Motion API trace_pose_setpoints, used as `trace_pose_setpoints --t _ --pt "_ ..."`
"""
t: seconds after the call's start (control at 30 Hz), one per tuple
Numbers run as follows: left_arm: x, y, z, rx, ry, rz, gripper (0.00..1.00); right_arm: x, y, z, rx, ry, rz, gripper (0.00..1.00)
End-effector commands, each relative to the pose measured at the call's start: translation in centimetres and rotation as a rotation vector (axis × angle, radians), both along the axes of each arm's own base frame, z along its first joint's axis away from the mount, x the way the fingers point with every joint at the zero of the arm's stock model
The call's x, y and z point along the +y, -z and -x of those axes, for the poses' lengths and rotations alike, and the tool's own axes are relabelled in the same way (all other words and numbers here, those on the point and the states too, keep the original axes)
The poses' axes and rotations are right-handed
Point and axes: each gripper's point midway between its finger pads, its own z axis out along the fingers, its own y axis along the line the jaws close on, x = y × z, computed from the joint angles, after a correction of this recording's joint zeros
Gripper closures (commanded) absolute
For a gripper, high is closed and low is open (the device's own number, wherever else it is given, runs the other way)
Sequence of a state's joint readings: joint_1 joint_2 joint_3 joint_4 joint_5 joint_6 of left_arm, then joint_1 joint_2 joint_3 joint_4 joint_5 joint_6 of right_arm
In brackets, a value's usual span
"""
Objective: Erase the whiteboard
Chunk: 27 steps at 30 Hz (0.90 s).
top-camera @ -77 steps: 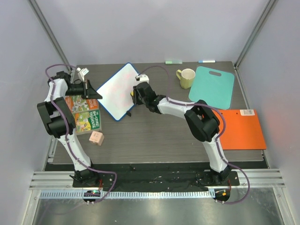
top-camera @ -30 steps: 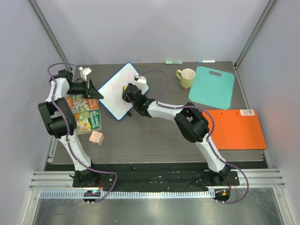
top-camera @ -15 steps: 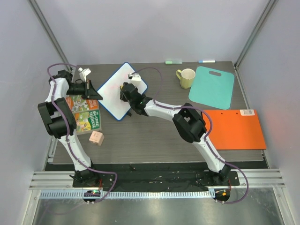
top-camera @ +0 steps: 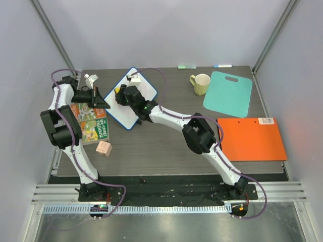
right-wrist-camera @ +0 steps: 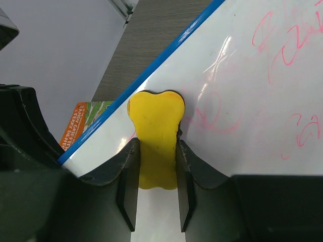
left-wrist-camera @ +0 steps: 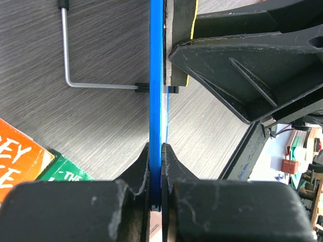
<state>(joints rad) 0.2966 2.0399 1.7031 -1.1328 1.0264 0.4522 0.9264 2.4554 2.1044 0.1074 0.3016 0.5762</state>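
The whiteboard (top-camera: 144, 86) stands tilted at the back left of the table, white with a blue rim. My left gripper (top-camera: 103, 100) is shut on its left edge; in the left wrist view the rim (left-wrist-camera: 156, 75) runs edge-on between the closed fingers (left-wrist-camera: 157, 151). My right gripper (top-camera: 122, 94) is shut on a yellow eraser (right-wrist-camera: 155, 136) and presses it against the board (right-wrist-camera: 242, 111) close to the blue rim (right-wrist-camera: 151, 70). Pink scribbles (right-wrist-camera: 287, 45) lie to the right of the eraser. The eraser's edge also shows in the left wrist view (left-wrist-camera: 177, 45).
A yellow mug (top-camera: 200, 83), a teal cutting board (top-camera: 229, 93) and an orange folder (top-camera: 252, 138) lie to the right. Books (top-camera: 91, 123) and a pink cube (top-camera: 104, 147) lie at the left. The board's wire leg (left-wrist-camera: 68, 55) rests on the table behind it.
My right gripper has slid the eraser leftward across the board, from its right part to near the left rim. The left gripper has stayed clamped on the board's edge.
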Motion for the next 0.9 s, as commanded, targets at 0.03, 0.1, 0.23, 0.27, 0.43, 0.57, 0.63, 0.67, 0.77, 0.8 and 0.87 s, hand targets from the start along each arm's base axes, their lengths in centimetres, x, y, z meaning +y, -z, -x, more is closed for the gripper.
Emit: trace_pose_setpoints --t 0.03,0.1,0.23,0.27,0.43,0.57,0.63,0.67,0.77,0.8,0.87 --pt "-3.5 -0.6 1.8 -0.023 0.134 -0.027 1.00 3.6 9.4 8.1 0.159 -0.138 0.106 0.99" --pt "-3.5 -0.6 2.0 -0.019 0.135 -0.031 1.00 0.6 9.5 6.0 0.148 0.073 0.147 0.99" --pt "-3.3 -0.5 2.3 -0.026 0.138 -0.052 1.00 -1.7 9.2 4.1 0.140 0.193 0.199 0.99" --pt "-3.2 -0.5 2.3 -0.026 0.137 -0.063 1.00 -2.1 9.4 3.7 0.155 0.197 0.206 0.99" --pt "-3.2 -0.4 2.9 -0.021 0.150 -0.073 1.00 -5.0 11.2 0.5 0.273 0.236 0.160 0.99" --pt "-3.1 -0.3 3.2 -0.023 0.155 -0.093 1.00 -7.8 12.9 -1.5 0.356 0.245 0.139 0.99" --pt "-3.1 -0.2 3.4 -0.020 0.159 -0.099 1.00 -9.3 13.3 -2.5 0.376 0.261 0.136 0.99" --pt "-3.1 -0.2 3.6 -0.022 0.163 -0.099 1.00 -9.7 13.2 -2.9 0.373 0.270 0.137 0.99" --pt "-3.1 -0.2 3.7 -0.024 0.165 -0.106 1.00 -10.0 12.9 -3.4 0.356 0.255 0.147 0.99" --pt "-3.1 -0.2 3.8 -0.024 0.167 -0.106 1.00 -10.0 12.8 -3.5 0.353 0.250 0.148 0.99" --pt "-3.0 -0.1 3.9 -0.021 0.169 -0.112 1.00 -10.1 12.8 -3.3 0.348 0.243 0.165 0.99"
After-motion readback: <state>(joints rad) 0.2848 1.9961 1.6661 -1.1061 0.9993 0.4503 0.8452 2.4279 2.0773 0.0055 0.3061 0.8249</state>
